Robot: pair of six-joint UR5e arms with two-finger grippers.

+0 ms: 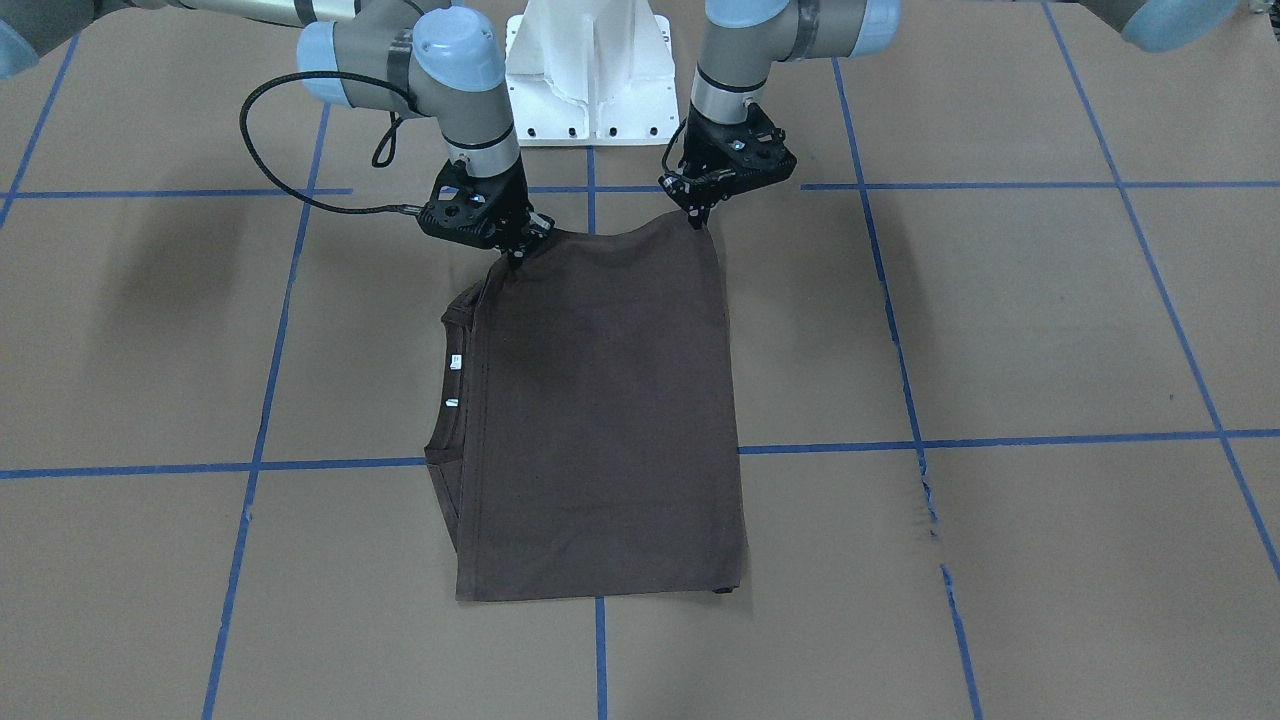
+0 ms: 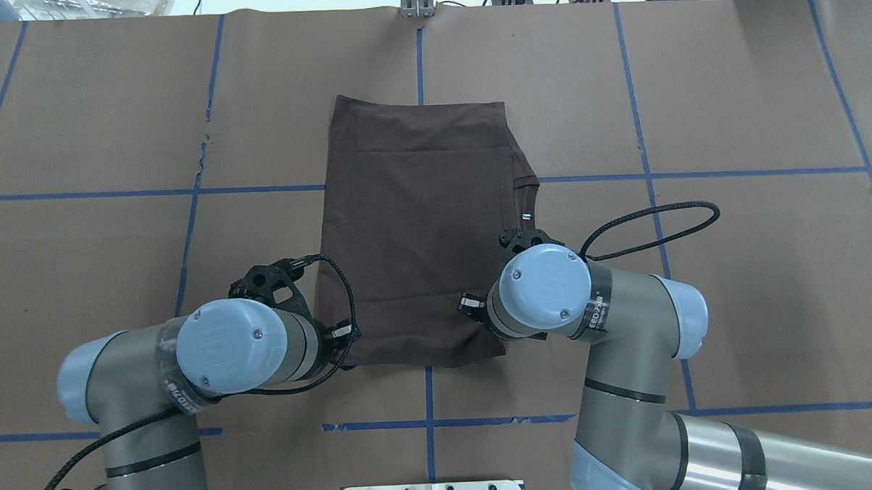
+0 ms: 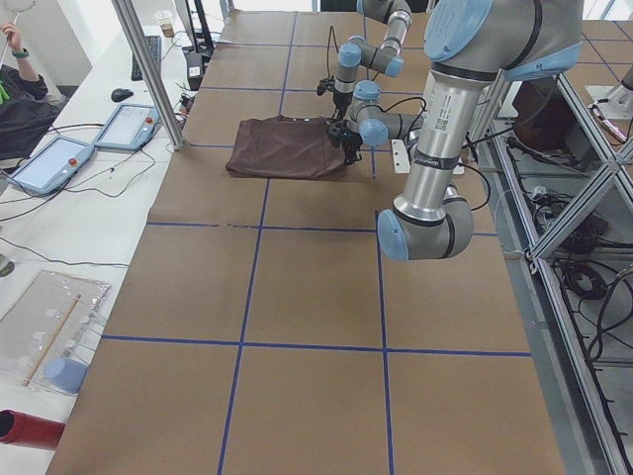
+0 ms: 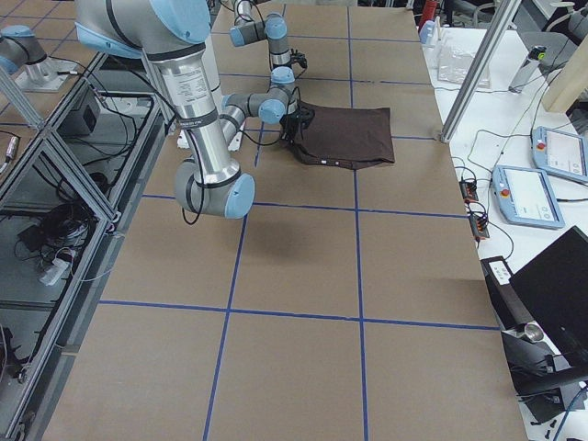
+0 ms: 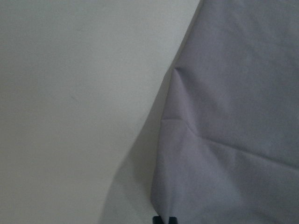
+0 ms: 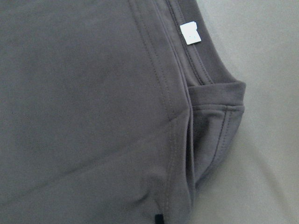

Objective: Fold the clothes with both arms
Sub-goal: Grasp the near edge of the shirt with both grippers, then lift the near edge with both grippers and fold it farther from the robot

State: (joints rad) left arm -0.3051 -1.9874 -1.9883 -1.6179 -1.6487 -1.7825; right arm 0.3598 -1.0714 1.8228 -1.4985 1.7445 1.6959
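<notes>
The dark brown T-shirt (image 1: 600,420) lies folded into a tall rectangle on the brown table, and in the overhead view the T-shirt (image 2: 413,224) spans the middle. Its collar and white tags (image 1: 453,362) poke out along the side nearer my right arm. My left gripper (image 1: 700,215) is shut on the shirt's robot-side corner. My right gripper (image 1: 517,250) is shut on the other robot-side corner, beside the collar. The hem between them sags slightly. The left wrist view has fingertips (image 5: 163,219) at the cloth's corner. In the right wrist view a tag (image 6: 190,33) lies by the collar seam.
The white pedestal base (image 1: 590,70) stands just behind the grippers. Blue tape lines (image 1: 260,400) grid the table. Past the far table edge are tablets (image 3: 59,163), cables and a person's arm (image 3: 20,69). A metal post (image 4: 469,73) rises at that edge.
</notes>
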